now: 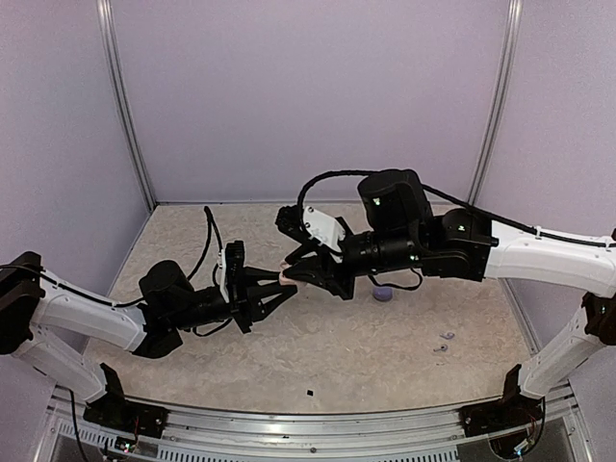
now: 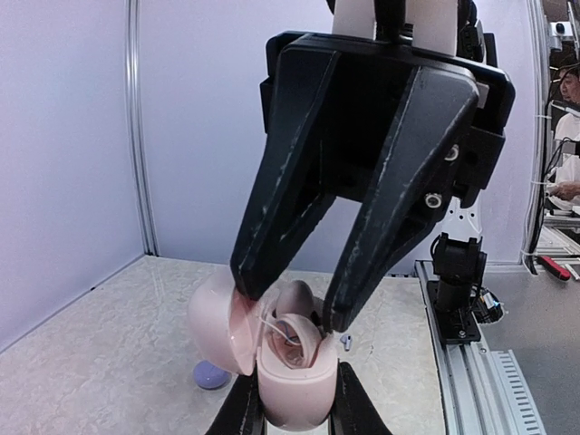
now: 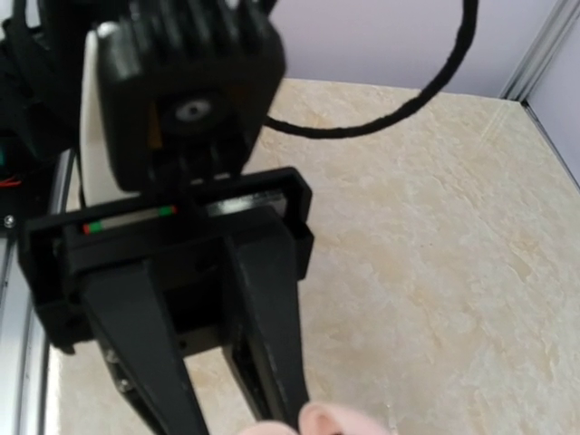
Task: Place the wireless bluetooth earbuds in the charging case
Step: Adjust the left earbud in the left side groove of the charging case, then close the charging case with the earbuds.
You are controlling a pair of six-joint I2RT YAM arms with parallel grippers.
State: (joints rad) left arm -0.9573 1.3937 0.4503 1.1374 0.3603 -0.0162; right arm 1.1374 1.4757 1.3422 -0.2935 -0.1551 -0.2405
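Our left gripper (image 2: 295,403) is clamped on the base of the pink charging case (image 2: 290,385), lifted off the table (image 1: 337,371) with its lid swung open toward 10 o'clock. The right gripper (image 2: 292,304) comes in from the right, jaws partly apart, one tip against the lid's inner edge.

We judge the risks to be that tip levering the lid or twisting the case in our grip, or a nudged earbud dropping.

We cannot tell whether the pale shape in the well is a seated earbud. Two specks at 4 o'clock from the case in the overhead view look like loose earbuds (image 1: 444,339). A lilac pebble (image 1: 383,294) lies at 3 o'clock. The right wrist view shows only a sliver of the case.
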